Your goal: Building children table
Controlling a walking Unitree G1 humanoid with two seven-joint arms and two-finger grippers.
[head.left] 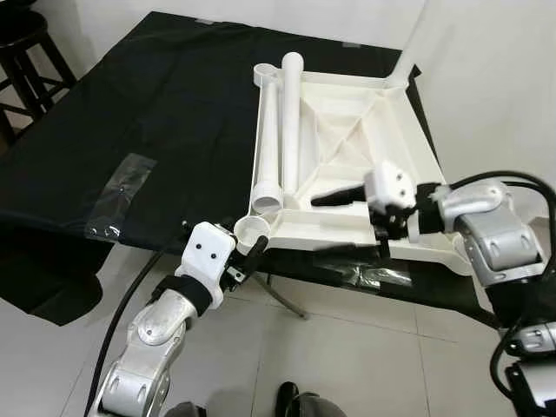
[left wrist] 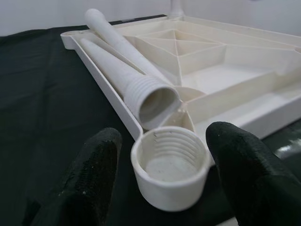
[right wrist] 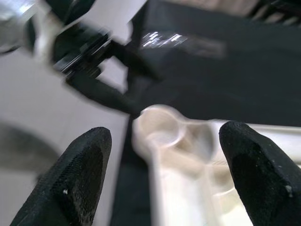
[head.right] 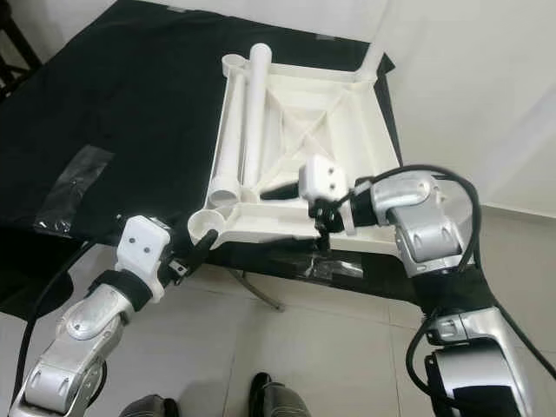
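A white plastic tabletop (head.left: 408,148) lies upside down on a black-draped table. Two loose white legs (head.left: 291,113) lie side by side inside it along its left rim, only the left one's threaded end toward me (left wrist: 153,96). A third leg (head.left: 407,52) stands in the far right corner. My left gripper (head.left: 254,252) is open just below the near left corner, its fingers (left wrist: 91,179) on either side of the threaded corner socket (left wrist: 169,165) without touching it. My right gripper (head.left: 317,226) is open at the near rim, one finger (head.left: 334,198) above the tabletop, the other below the edge.
The black cloth (head.left: 148,113) hangs over the table's near edge, with clear tape patches (head.left: 122,195) on it. A dark stool (head.left: 26,43) stands at the far left. A metal table leg (head.left: 287,300) slants down to the tiled floor near my feet (head.left: 287,401).
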